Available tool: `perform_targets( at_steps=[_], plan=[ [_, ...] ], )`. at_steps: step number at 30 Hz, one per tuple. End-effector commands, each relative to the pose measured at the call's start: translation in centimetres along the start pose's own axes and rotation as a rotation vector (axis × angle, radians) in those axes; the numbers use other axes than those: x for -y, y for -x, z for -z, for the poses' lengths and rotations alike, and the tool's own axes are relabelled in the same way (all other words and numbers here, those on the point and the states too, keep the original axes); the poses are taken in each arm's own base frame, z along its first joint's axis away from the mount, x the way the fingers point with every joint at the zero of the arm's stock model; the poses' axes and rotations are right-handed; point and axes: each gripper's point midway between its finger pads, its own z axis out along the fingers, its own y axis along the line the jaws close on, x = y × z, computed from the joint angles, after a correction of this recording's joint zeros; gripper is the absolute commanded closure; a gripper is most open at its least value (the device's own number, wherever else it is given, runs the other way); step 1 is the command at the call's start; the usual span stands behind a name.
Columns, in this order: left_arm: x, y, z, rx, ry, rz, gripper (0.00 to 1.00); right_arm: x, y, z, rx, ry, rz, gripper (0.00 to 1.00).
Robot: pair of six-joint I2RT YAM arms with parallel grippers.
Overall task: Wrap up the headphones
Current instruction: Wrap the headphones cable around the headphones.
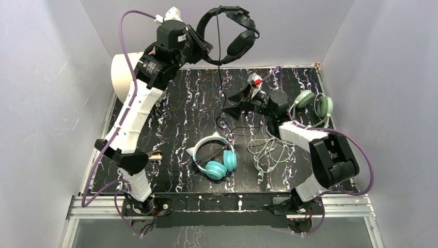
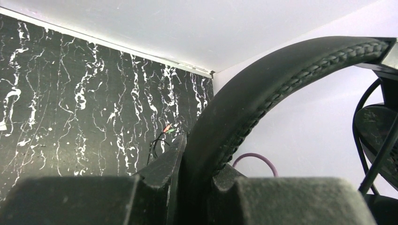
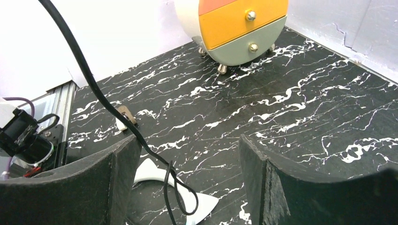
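Top external view: left gripper (image 1: 200, 49) clamped on the stiff padded band (image 1: 206, 18) of the black headphones (image 1: 240, 44), raised well behind the teal headset (image 1: 217, 161). Their limp, black cable (image 1: 220, 77) hangs between the right gripper (image 1: 230, 106)'s parted fingers, just behind that headset. Best taken there.

A black table top veined with white like marble (image 1: 175, 103) carried everything. A round white cabinet with an orange and a grey-green drawer (image 3: 234, 28) stood on small metal feet at its far left corner. A teal over-ear headset with a white cat-ear band (image 1: 219, 165) lay near the front middle. A pale sage-green headset (image 1: 315, 103) lay at the far right, and its light cable (image 1: 268, 152) sprawled in loose loops between the two. A small tan object (image 1: 154, 154), too small to identify, sat by the left edge.
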Motion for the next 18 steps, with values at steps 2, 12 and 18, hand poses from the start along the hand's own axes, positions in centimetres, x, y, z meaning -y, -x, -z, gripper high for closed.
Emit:
perform_targets(
  at_steps=[2,12,18],
  plan=[
    [3.4,2.8,3.4,0.06,-0.135,0.051,1.0,-1.7,3.2,-1.2,0.117,0.102,0.059,0.17],
    [4.0,2.6,3.7,0.041,-0.168,0.068,1.0,-2.1,2.7,-2.6,0.15,0.085,0.023,0.2],
    [4.4,3.1,5.2,0.049,-0.186,0.06,1.0,-0.5,2.3,-1.3,0.183,-0.037,-0.024,0.74]
  ],
)
